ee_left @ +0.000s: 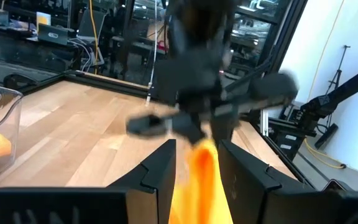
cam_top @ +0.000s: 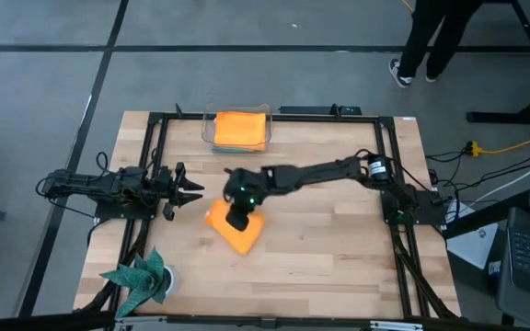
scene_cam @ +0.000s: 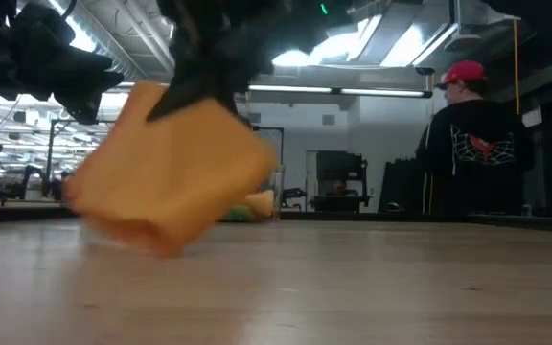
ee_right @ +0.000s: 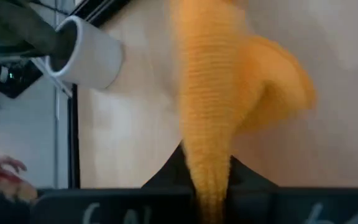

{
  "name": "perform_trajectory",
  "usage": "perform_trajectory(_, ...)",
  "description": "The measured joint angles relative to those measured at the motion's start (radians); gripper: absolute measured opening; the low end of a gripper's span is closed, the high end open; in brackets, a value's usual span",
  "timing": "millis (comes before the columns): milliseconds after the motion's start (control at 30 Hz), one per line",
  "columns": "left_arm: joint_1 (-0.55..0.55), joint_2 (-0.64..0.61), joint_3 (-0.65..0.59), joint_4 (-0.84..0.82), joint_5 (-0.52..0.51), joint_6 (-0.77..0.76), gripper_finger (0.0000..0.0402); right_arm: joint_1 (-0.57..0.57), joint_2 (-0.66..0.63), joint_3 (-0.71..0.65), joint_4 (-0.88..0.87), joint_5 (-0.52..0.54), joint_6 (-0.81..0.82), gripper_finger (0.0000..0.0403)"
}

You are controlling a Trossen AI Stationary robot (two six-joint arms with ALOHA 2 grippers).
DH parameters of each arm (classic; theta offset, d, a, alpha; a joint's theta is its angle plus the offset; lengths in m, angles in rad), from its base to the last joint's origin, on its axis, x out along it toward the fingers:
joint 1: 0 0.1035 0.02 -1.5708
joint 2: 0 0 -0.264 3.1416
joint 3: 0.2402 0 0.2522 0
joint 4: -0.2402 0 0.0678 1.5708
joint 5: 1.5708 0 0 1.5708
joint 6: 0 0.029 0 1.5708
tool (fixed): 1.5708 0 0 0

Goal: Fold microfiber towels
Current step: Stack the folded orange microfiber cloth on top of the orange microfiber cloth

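Desk (cam_top: 339,248) of pale wood fills the frame, with a person (scene_cam: 472,144) standing beyond it. Right gripper (cam_top: 237,221) hangs over the middle, clamped together on an orange microfiber towel (cam_top: 236,232) whose lower end hangs above the wood. Left gripper (cam_top: 190,192) waits just beside it, fingers partly apart, holding nothing. Another orange towel (cam_top: 241,129) lies in a clear container (cam_top: 208,129) at the far edge. A white cup (ee_right: 89,53) stands nearby.

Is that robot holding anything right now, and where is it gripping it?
Yes: the right gripper has its jaws shut on the orange towel, pinching a bunched fold at its upper edge. The left gripper holds nothing.
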Motion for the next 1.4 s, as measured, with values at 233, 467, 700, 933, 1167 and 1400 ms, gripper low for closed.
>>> perform_trajectory(233, 0.000, 0.000, 0.000, 0.000, 0.000, 0.000, 0.0113, -0.067, -0.008, 0.367, -0.492, 0.162, -0.249, 0.0008)
perform_trajectory(467, 0.000, 0.000, 0.000, 0.000, 0.001, 0.000, 0.0113, -0.208, -0.011, 0.560, -0.569, 0.283, -0.456, 0.0008)
perform_trajectory(700, 0.000, 0.000, 0.000, 0.000, 0.001, 0.000, 0.0113, -0.380, -0.007, 0.567, -0.493, 0.222, -0.590, 0.0008)
perform_trajectory(933, 0.000, 0.000, 0.000, 0.000, 0.001, 0.000, 0.0113, -0.503, 0.021, 0.569, -0.388, 0.132, -0.741, 0.0008)
perform_trajectory(1167, 0.000, 0.000, 0.000, 0.000, 0.001, -0.001, 0.0113, -0.568, 0.107, 0.567, -0.425, -0.030, -0.799, 0.0008)
perform_trajectory(1400, 0.000, 0.000, 0.000, 0.000, 0.001, 0.000, 0.0113, -0.572, 0.106, 0.571, -0.538, -0.046, -0.856, 0.0008)
